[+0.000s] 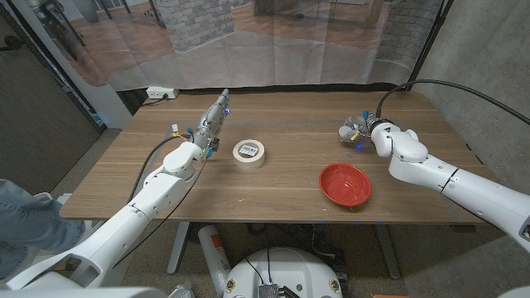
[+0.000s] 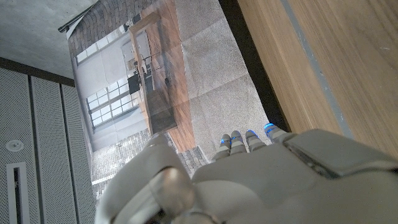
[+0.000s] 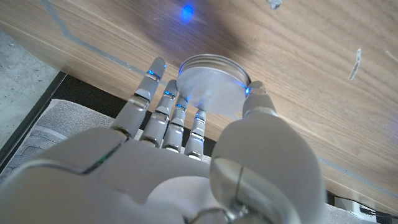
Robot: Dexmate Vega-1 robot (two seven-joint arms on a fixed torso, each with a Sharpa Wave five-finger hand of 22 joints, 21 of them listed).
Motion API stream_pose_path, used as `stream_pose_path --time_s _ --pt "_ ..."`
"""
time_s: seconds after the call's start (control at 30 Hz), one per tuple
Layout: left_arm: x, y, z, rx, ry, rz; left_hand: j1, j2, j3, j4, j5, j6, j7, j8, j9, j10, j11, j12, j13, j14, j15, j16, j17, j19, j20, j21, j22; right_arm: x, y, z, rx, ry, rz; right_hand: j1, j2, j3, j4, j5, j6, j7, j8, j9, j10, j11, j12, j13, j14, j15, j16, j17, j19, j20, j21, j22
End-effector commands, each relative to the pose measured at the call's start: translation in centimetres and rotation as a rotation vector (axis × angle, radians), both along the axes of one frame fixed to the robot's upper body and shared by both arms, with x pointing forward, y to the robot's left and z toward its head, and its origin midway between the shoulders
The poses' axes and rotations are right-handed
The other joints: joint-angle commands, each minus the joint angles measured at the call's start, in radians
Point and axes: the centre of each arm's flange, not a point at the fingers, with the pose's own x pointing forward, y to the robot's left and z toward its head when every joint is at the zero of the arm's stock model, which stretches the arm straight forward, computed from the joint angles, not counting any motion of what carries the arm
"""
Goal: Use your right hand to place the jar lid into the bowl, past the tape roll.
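Observation:
A silver jar lid (image 3: 211,84) is just above the wooden table (image 1: 290,116), pinched at its rim between the thumb and fingers of my right hand (image 3: 186,155). In the head view my right hand (image 1: 361,131) sits at the table's far right and covers most of the lid. The red bowl (image 1: 345,183) stands nearer the front edge, just in front of that hand. A white tape roll (image 1: 249,153) lies at the table's middle, left of the bowl. My left hand (image 1: 213,124) reaches out left of the tape roll with its fingers stretched and nothing in it.
A power strip (image 1: 161,93) lies past the table's far left corner. A translucent curtain (image 1: 273,41) hangs behind the table. Bare wood (image 1: 290,190) shows between the tape roll and the bowl. A person's leg (image 1: 21,219) shows at the picture's left edge.

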Motion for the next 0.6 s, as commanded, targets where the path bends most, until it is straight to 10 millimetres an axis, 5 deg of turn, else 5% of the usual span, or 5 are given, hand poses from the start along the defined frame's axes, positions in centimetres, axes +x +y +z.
stream_pose_path --time_s 0.03,0.6 --pt "-0.2 0.0 0.0 0.002 -0.003 -0.006 0.003 0.006 -0.006 0.001 -0.001 -0.005 0.001 0.000 0.004 -0.005 0.002 -0.001 0.004 -0.032 0.003 -0.004 0.003 -0.155 -0.009 0.000 0.002 -1.4 0.4 0.5 -0.015 -0.030 0.025 0.007 0.005 0.009 0.001 -0.002 0.008 0.001 0.002 0.003 0.043 -0.035 0.009 0.007 0.011 -0.060 0.000 0.003 0.010 -0.001 -0.004 0.002" --pt "-0.7 -0.1 -0.1 0.009 -0.011 -0.009 0.004 0.008 -0.007 0.000 -0.002 -0.005 0.000 0.001 0.004 -0.006 0.002 -0.001 0.004 -0.033 0.004 -0.004 0.003 -0.156 -0.009 0.000 0.002 -3.5 0.3 0.6 -0.026 -0.081 0.116 0.015 0.005 0.010 0.000 -0.010 0.029 -0.006 0.006 0.004 0.059 -0.043 0.015 0.011 0.023 -0.073 0.000 0.006 0.034 -0.029 -0.005 0.002"
